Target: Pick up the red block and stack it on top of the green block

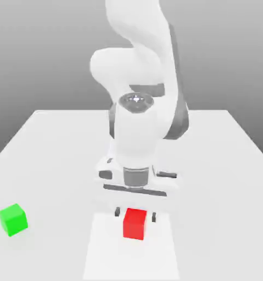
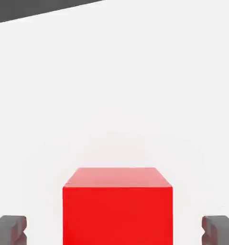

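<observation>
Big white table, flat and bare, good for sliding blocks and for stacking. Big white arm bent right over the middle, hand pointing straight down, so as to drop onto a block from the top. Gripper low over the red block, dark fingers spread wide, one on each side of the cube, gaps showing on both sides, so nothing pinched yet. Same thing from the hand view: red block sitting flat on the table between the two gray fingertips, not touching either. Probably lined up this way for a clean squeeze on two flat faces. Green block well apart, near the table edge at the exterior view's left, sitting flat with its top free, ready for a block on top. No boxes, bowls or trays anywhere, so nothing inside anything.
</observation>
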`<state>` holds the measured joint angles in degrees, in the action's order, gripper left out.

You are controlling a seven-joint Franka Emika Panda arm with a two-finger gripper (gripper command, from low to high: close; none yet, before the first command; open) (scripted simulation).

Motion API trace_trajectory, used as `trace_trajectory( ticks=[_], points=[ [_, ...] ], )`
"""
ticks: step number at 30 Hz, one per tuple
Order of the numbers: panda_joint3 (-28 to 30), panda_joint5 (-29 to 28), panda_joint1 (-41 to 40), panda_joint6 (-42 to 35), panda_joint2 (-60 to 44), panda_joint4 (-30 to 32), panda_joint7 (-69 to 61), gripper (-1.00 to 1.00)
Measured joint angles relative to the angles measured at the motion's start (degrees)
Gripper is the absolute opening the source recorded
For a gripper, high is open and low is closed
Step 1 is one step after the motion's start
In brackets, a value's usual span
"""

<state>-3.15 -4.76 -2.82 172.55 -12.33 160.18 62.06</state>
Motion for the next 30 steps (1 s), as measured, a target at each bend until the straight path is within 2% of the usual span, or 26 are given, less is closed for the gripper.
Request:
trace_trajectory(
  ticks=[7,15,17,21,27,30],
  points=[
    [0.11,-0.22,0.13,0.28,-0.28,-0.04,0.19,-1.0],
    [-2.52,4.76,-1.22,-10.15,11.97,1.71,-3.43,-1.0],
    [-0.16,5.39,-0.03,-12.49,13.22,0.66,-1.79,-1.0],
    [7.18,5.99,-8.34,-15.69,12.63,-3.19,4.25,-1.0],
    [14.93,6.49,-25.22,-20.97,9.5,-11.47,16.84,-1.0],
    [14.98,8.96,-26.47,-17.54,3.86,-13.48,17.7,-1.0]
  ],
)
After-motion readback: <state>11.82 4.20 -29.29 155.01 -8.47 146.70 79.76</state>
